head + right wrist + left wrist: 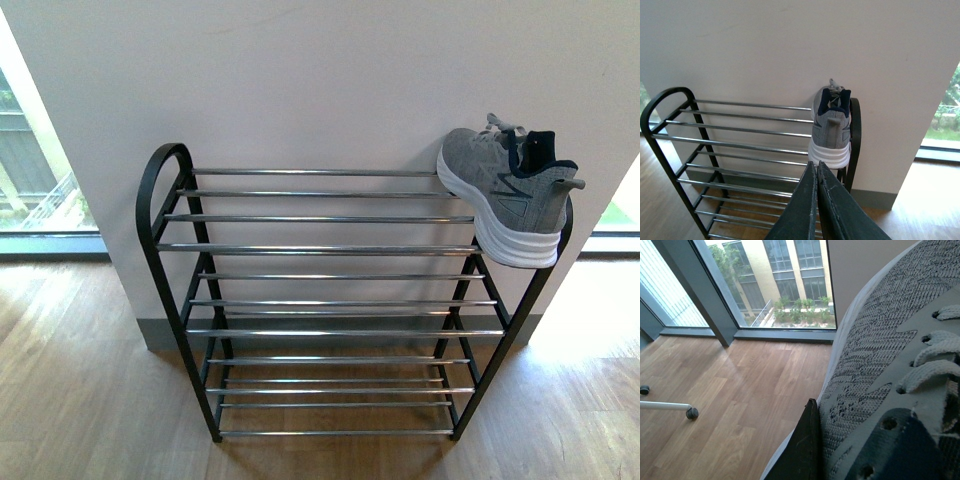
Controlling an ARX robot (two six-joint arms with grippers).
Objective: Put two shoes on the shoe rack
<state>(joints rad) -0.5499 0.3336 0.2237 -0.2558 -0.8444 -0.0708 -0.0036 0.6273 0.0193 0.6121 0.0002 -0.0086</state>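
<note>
One grey mesh shoe (508, 192) with a thick white sole rests on the right end of the top shelf of the black shoe rack (155, 190), toe toward the wall. In the right wrist view the same shoe (831, 129) shows heel-on, and my right gripper (815, 165) is shut and empty, just in front of and below its heel. The second shoe (875, 375) fills the left wrist view, with grey laces and a dark collar. One dark finger (805, 445) of my left gripper presses against its side; the other is hidden. Neither arm appears in the front view.
The rack (670, 97) stands against a white wall on a wooden floor (70, 380). Its silver bars (320, 220) left of the shoe carry nothing. A floor-to-ceiling window (785, 275) and a white leg with castors (690, 412) lie beside the held shoe.
</note>
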